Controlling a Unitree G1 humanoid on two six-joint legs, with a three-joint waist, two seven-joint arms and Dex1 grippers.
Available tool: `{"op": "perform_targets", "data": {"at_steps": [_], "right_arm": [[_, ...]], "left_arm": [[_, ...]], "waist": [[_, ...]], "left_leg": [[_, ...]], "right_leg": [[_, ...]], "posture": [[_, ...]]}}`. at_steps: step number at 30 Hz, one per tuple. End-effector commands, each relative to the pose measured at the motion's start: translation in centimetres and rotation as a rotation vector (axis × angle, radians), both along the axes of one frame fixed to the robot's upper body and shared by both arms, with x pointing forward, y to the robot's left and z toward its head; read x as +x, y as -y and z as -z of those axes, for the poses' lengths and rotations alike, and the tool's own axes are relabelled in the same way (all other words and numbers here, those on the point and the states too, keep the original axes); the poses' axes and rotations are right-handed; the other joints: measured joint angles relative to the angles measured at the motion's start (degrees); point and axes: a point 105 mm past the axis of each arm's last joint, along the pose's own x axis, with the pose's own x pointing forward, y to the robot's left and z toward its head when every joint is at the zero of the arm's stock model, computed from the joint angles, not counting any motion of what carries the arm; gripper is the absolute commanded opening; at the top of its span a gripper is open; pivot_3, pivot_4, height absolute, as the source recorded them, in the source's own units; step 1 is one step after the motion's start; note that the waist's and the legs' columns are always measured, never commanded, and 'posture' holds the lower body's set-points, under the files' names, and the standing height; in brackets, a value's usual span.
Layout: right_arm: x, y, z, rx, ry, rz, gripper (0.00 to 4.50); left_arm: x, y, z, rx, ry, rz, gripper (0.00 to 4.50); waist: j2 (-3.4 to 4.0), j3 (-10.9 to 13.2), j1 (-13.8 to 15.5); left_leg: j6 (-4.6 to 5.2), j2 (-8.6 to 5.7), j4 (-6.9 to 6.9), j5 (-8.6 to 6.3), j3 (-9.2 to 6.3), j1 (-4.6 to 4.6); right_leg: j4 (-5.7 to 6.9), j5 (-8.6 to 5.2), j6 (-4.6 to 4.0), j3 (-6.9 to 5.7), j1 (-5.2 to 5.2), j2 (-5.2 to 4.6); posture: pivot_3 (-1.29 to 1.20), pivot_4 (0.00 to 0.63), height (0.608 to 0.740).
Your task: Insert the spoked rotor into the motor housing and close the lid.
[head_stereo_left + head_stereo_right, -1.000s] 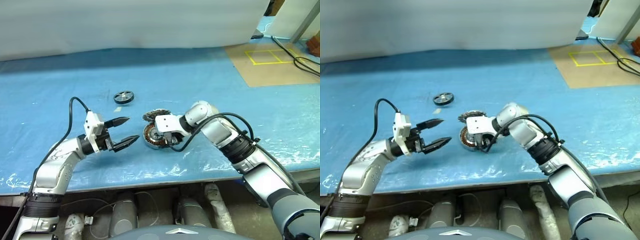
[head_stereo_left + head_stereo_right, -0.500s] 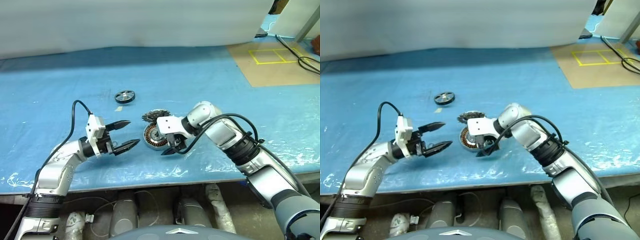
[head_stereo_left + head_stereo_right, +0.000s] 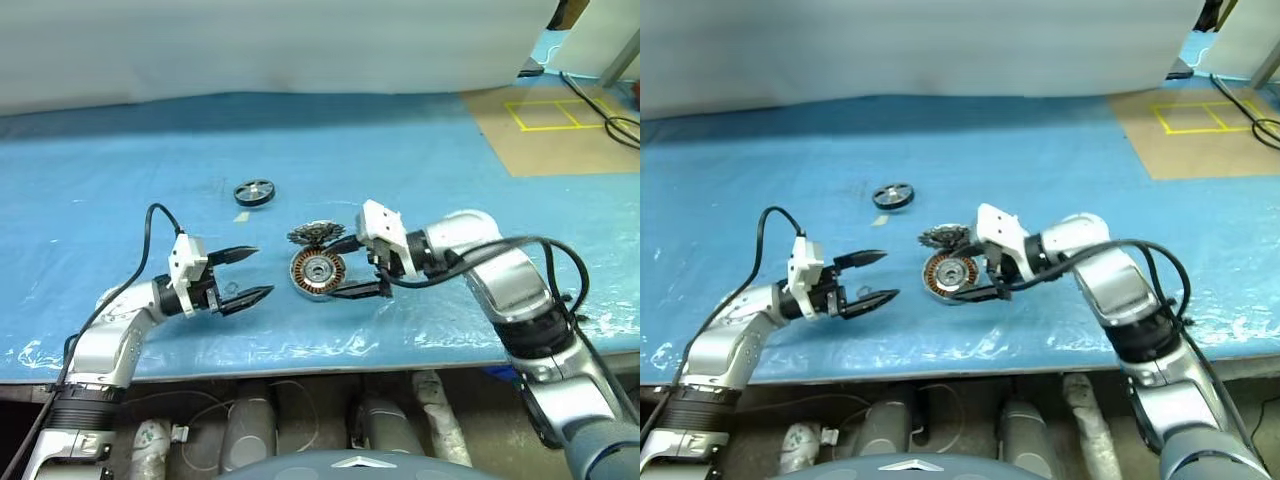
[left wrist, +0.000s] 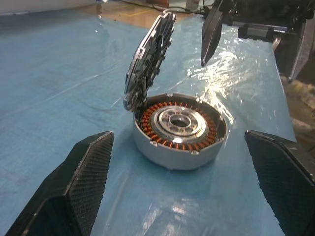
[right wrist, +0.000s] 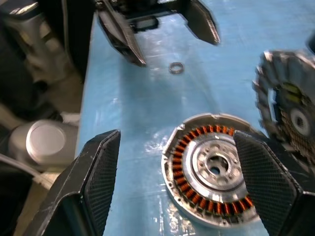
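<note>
From the head views, the motor housing (image 3: pixel 317 272) sits near the table's (image 3: pixel 120 170) front edge, its lid (image 3: pixel 316 235) raised and its well empty; the spoked rotor (image 3: pixel 253 192) lies apart, farther back, so insertion and closing remain. The left gripper (image 3: pixel 243 275) and right gripper (image 3: pixel 349 268) flank the housing, jaws apart, empty.

Both wrist views show the copper coils exposed, lid tilted upright.

housing (image 3: pixel 317 272) open from above, raised lid (image 3: pixel 315 235) blocking far side

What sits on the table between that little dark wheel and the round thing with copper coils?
In the left eye view, just bare blue sheet separates the spoked rotor from the motor housing, apart from a small pale scrap near the rotor.
</note>
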Motion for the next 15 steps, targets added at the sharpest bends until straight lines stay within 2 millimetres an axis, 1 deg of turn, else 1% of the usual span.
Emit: {"op": "perform_targets", "data": {"at_steps": [1,3,5,9,11,15], "right_arm": [[0.5,1.2,-1.9,0.221,0.062,0.182,3.84],[0.7,1.9,-0.7,0.229,0.037,0.272,3.84],[0.9,2.4,0.2,0.244,0.013,0.366,3.84],[1.4,3.3,0.3,0.29,0.041,0.49,3.84],[0.8,3.3,0.2,0.309,0.04,0.481,3.84],[-1.3,2.3,0.4,0.302,-0.009,0.378,3.84]], "left_arm": [[0.4,-1.2,-0.5,0.019,0.044,-0.046,4.5],[0.5,-1.7,-0.4,0.035,0.054,-0.065,4.5],[0.7,-2.4,0.3,0.054,0.058,-0.106,4.5],[0.9,-3.6,1.7,0.089,0.071,-0.16,4.5],[0.8,-3.9,2.3,0.09,0.055,-0.173,4.5],[0.1,-4.3,2.9,0.08,0.022,-0.168,4.5]], "waist": [[0.03,0.02,0.03],[0.02,0.01,-0.15],[0.01,0.0,-0.2],[0.01,0.01,-0.23],[0.01,0.01,-0.12],[0.01,0.0,-0.08]], "left_leg": [[0.0,0.01,-0.01,0.0,0.03,-0.01],[0.0,-0.03,-0.01,0.01,0.09,-0.06],[-0.01,-0.04,0.0,0.01,0.1,-0.02],[-0.07,-0.02,-0.07,0.04,0.1,0.06],[-0.08,-0.03,-0.08,0.05,0.1,0.05],[-0.09,-0.04,-0.14,0.05,0.09,0.02]], "right_leg": [[-0.01,0.0,0.0,0.01,-0.03,0.0],[-0.01,0.0,0.01,0.11,-0.11,-0.01],[-0.02,0.01,0.01,0.15,-0.09,0.0],[-0.01,0.0,0.02,0.16,-0.1,0.02],[-0.03,-0.01,0.03,0.17,-0.09,0.02],[-0.22,0.0,0.05,0.16,-0.04,0.02]], "posture": [[0.0,0.15,0.74],[0.0,0.15,0.74],[0.0,0.15,0.74],[0.0,0.15,0.74],[0.0,0.15,0.74],[0.0,0.15,0.74]]}}
